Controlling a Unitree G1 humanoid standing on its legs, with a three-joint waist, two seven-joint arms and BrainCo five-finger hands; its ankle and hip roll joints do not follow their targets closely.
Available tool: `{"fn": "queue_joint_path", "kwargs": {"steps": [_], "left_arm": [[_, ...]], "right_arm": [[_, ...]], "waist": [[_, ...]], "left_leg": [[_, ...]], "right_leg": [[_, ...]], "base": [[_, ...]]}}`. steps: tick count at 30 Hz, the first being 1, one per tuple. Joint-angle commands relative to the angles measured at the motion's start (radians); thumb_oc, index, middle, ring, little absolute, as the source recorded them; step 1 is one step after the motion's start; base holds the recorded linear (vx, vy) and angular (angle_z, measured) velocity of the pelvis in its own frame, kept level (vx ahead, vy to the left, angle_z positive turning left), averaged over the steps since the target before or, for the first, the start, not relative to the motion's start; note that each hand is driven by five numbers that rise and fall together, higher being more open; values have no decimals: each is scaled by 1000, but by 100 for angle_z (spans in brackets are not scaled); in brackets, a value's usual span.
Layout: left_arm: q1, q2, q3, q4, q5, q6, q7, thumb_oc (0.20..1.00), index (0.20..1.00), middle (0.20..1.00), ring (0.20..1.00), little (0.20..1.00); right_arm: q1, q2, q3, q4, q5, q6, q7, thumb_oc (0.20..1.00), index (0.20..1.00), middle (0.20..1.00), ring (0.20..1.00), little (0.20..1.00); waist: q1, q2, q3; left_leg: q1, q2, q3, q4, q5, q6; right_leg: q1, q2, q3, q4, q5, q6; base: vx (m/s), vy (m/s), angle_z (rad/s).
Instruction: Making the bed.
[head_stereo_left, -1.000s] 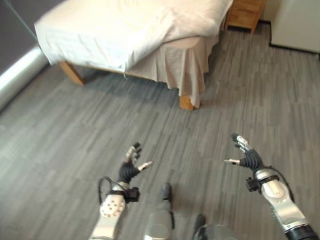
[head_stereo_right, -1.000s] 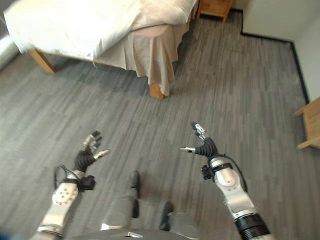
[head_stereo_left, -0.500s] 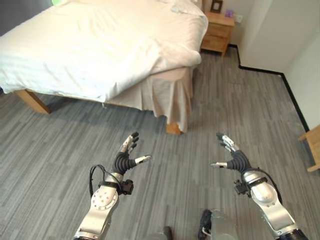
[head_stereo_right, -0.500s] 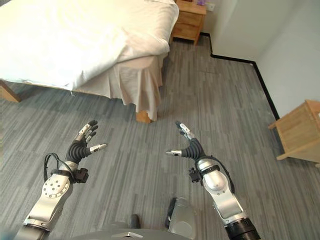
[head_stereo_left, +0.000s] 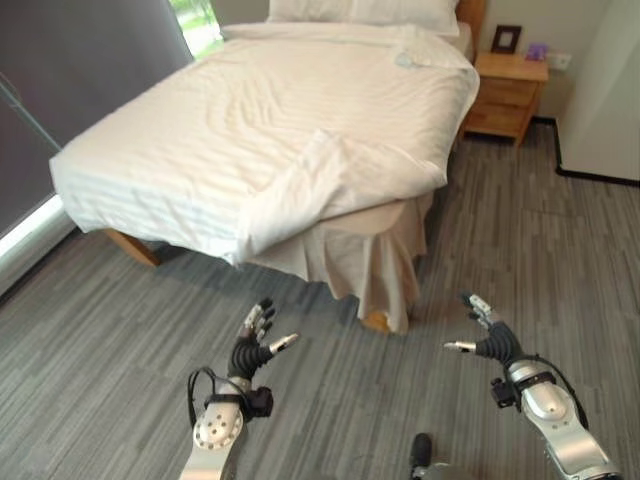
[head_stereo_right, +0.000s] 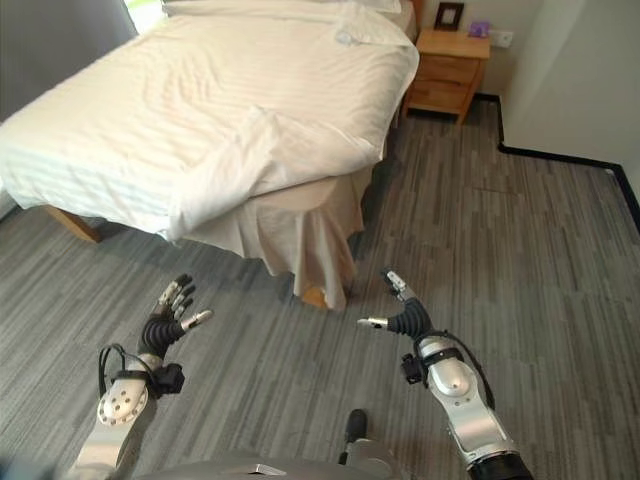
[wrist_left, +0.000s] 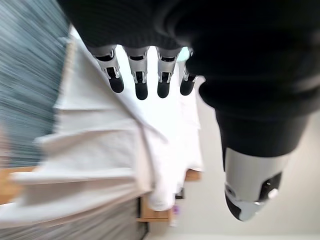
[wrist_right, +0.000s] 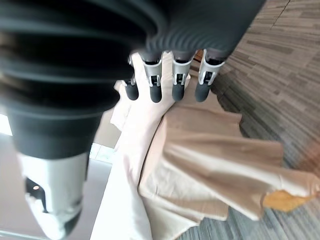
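Observation:
A bed (head_stereo_left: 300, 130) with a white duvet (head_stereo_left: 250, 140) stands ahead of me on the grey floor. At its near corner the duvet is folded back in a rumpled flap (head_stereo_left: 300, 190), baring the beige bed skirt (head_stereo_left: 375, 260) and a wooden leg (head_stereo_left: 375, 320). Pillows (head_stereo_left: 365, 12) lie at the head. My left hand (head_stereo_left: 252, 345) hovers open over the floor, short of the bed's near side. My right hand (head_stereo_left: 487, 338) is open too, right of the corner. Neither hand touches anything. The right wrist view faces the bed skirt (wrist_right: 210, 160).
A wooden nightstand (head_stereo_left: 508, 92) with a picture frame (head_stereo_left: 505, 38) stands right of the bed's head. A dark curtain (head_stereo_left: 80, 70) and window run along the left. A white wall (head_stereo_left: 605, 90) rises at the right. Grey plank floor (head_stereo_left: 120, 340) spreads around me.
The camera has swung and lifted, so the whole bed up to the pillows is in view now. Both hands stay open and raised in about the same pose.

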Motion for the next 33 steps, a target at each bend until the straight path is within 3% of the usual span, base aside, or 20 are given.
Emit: {"fn": "queue_joint_path", "kwargs": {"steps": [1, 2, 3, 4, 5, 6, 7, 8, 9, 12, 13, 14, 15, 16, 17, 18, 21, 23, 24, 33], "left_arm": [[-14, 57, -11, -93, 7, -57, 10, 1000, 1000, 1000, 1000, 1000], [-13, 57, -11, -93, 7, -56, 11, 1000, 1000, 1000, 1000, 1000], [-13, 55, -13, -107, 15, -60, 12, 1000, 1000, 1000, 1000, 1000], [-13, 55, -13, -107, 15, -60, 12, 1000, 1000, 1000, 1000, 1000], [-14, 55, -15, -109, 26, -63, 18, 1000, 1000, 1000, 1000, 1000], [-18, 59, -4, -118, 43, -68, 38, 1000, 1000, 1000, 1000, 1000], [-17, 59, -4, -118, 44, -68, 38, 1000, 1000, 1000, 1000, 1000], [-31, 71, 15, -141, 82, -75, 69, 1000, 1000, 1000, 1000, 1000], [-41, 87, 47, -189, 109, -87, 95, 1000, 1000, 1000, 1000, 1000], [-66, 145, 124, -309, 201, -109, 150, 1000, 1000, 1000, 1000, 1000], [-148, 243, 184, -368, 314, -108, 223, 1000, 1000, 1000, 1000, 1000], [-182, 269, 201, -374, 328, -109, 251, 1000, 1000, 1000, 1000, 1000], [-243, 299, 209, -368, 341, -101, 290, 1000, 1000, 1000, 1000, 1000], [-296, 334, 212, -341, 367, -89, 304, 1000, 1000, 1000, 1000, 1000], [-310, 336, 206, -332, 371, -88, 301, 1000, 1000, 1000, 1000, 1000], [-324, 339, 186, -282, 395, -67, 283, 1000, 1000, 1000, 1000, 1000], [-388, 351, 113, 1, 419, -2, 201, 1000, 1000, 1000, 1000, 1000], [-434, 390, 79, 226, 519, 93, 207, 1000, 1000, 1000, 1000, 1000], [-436, 381, 76, 266, 532, 110, 208, 1000, 1000, 1000, 1000, 1000], [-433, 320, 57, 373, 550, 139, 210, 1000, 1000, 1000, 1000, 1000]], "right_arm": [[-28, -17, -24, -67, 34, -45, -6, 1000, 1000, 1000, 1000, 1000], [-28, -17, -24, -67, 34, -45, -6, 1000, 1000, 1000, 1000, 1000], [-25, -19, -27, -58, 37, -46, -2, 1000, 1000, 1000, 1000, 1000], [-24, -19, -26, -58, 37, -46, -2, 1000, 1000, 1000, 1000, 1000], [-27, -20, -24, -47, 38, -46, -3, 1000, 1000, 1000, 1000, 1000], [-41, -20, -8, -25, 35, -45, -6, 1000, 1000, 1000, 1000, 1000], [-42, -20, -7, -23, 35, -46, -7, 1000, 1000, 1000, 1000, 1000], [-56, -19, 3, -16, 26, -47, -16, 1000, 1000, 1000, 1000, 1000], [-60, -20, 3, -23, 20, -53, -21, 1000, 1000, 1000, 1000, 1000], [-28, 1, -10, -25, 5, -68, -18, 1000, 1000, 1000, 1000, 1000], [-13, 40, -5, -15, 0, -76, -6, 1000, 1000, 1000, 1000, 1000], [-21, 47, 2, -11, -3, -75, -3, 1000, 1000, 1000, 1000, 1000], [-36, 49, 21, -6, -25, -71, 3, 1000, 1000, 1000, 1000, 1000], [-35, 44, 27, -7, -30, -67, 8, 1000, 1000, 1000, 1000, 1000], [-32, 46, 28, -8, -22, -66, 13, 1000, 1000, 1000, 1000, 1000], [11, 48, 12, -5, -19, -55, 9, 1000, 1000, 1000, 1000, 1000], [55, 6, 5, -16, -19, -31, 68, 1000, 1000, 1000, 1000, 1000], [85, -22, -14, -9, -10, -27, 83, 1000, 1000, 1000, 1000, 1000], [89, -21, -17, -11, -8, -27, 87, 1000, 1000, 1000, 1000, 1000], [131, -23, -17, -10, -13, -26, 105, 1000, 1000, 1000, 1000, 1000]], "waist": [[27, -18, 34], [28, -18, 34], [30, -18, 23], [30, -19, 23], [32, -16, 16], [48, 2, 12], [46, -1, 13], [65, 7, 15], [81, 7, 17], [96, -5, -19], [89, -22, -17], [76, -14, -9], [47, 15, 2], [27, 26, -2], [18, 30, -5], [1, 10, -27], [-34, 26, -91], [-64, 35, -111], [-67, 36, -112], [-92, 30, -112]], "left_leg": [[24, 42, 57, -261, 58, 3], [26, 41, 58, -262, 54, 4], [-1, -9, 84, -434, 25, 29], [1, -12, 85, -437, 27, 30], [-13, -39, 86, -531, 41, 34], [-44, -66, 64, -718, 161, 24], [-35, -72, 65, -736, 172, 24], [-59, -73, 24, -840, 215, 15], [-67, -80, -17, -856, 242, 10], [-19, -93, -40, -877, 239, 38], [55, -113, -17, -897, 182, 84], [81, -113, -8, -901, 166, 97], [131, -101, 10, -930, 154, 111], [171, -105, 23, -948, 138, 109], [185, -106, 23, -956, 131, 105], [208, -130, 34, -940, 101, 99], [239, -127, 77, -963, 95, 79], [257, -117, 98, -971, 88, 68], [258, -115, 103, -971, 87, 67], [258, -105, 119, -971, 87, 56]], "right_leg": [[73, -44, -101, -10, -131, 133], [74, -45, -101, -10, -133, 135], [80, -53, -92, -10, -147, 157], [80, -55, -91, -10, -147, 157], [85, -53, -90, -10, -153, 166], [98, -30, -88, -10, -159, 172], [100, -33, -90, -10, -159, 172], [130, -22, -83, -10, -179, 173], [155, -13, -73, -10, -183, 169], [176, -10, -49, 76, -232, 172], [55, -44, -36, 360, -203, 247], [-15, -61, -28, 487, -145, 285], [-133, -102, -36, 627, -61, 328], [-145, -144, -76, 551, -92, 302], [-139, -146, -81, 474, -110, 282], [-51, -153, -78, 236, -78, 278], [29, -150, -89, 107, -37, 279], [59, -142, -84, 49, -44, 278], [63, -141, -84, 43, -49, 278], [72, -126, -69, 15, -57, 271]], "base": [[250, -26, -22], [382, 90, -27], [199, 105, -22], [285, 151, -10], [257, 157, -13], [259, 152, -14], [391, 175, -24], [416, 125, -39], [550, 175, -77], [534, 232, -75], [413, 310, -16], [394, 377, -44], [282, 256, -34], [297, 181, -45], [462, 24, -23], [433, -22, -17], [339, 15, 31], [275, 30, -73], [147, 6, -54], [50, -8, -14]]}}
